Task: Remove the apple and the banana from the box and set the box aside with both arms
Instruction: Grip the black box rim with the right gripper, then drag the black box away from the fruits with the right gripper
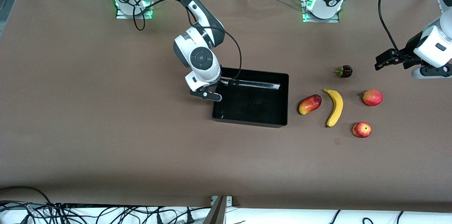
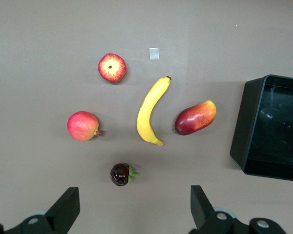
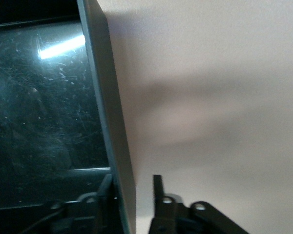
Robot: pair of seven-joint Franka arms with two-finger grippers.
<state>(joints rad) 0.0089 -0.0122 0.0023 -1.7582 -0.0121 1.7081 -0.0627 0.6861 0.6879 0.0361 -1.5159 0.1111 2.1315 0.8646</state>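
Observation:
The black tray (image 1: 249, 122) lies mid-table. My right gripper (image 1: 211, 95) straddles its wall at the right arm's end: in the right wrist view (image 3: 132, 181) one finger is inside the tray and one outside, with the wall (image 3: 110, 122) between them and a gap at the outer finger. The yellow banana (image 1: 334, 107) and the speckled red apple (image 1: 362, 129) lie toward the left arm's end. My left gripper (image 1: 383, 60) hangs open and empty above the table there. Its wrist view (image 2: 134, 195) shows the banana (image 2: 150, 111), the apple (image 2: 112, 67) and the tray's corner (image 2: 244, 126).
A red-yellow mango (image 1: 309, 104) lies between tray and banana. A round pinkish-red fruit (image 1: 372, 97) lies farther from the camera than the apple. A small dark mangosteen (image 1: 344, 71) lies farthest, closest to my left gripper. Cables run along the table's near edge.

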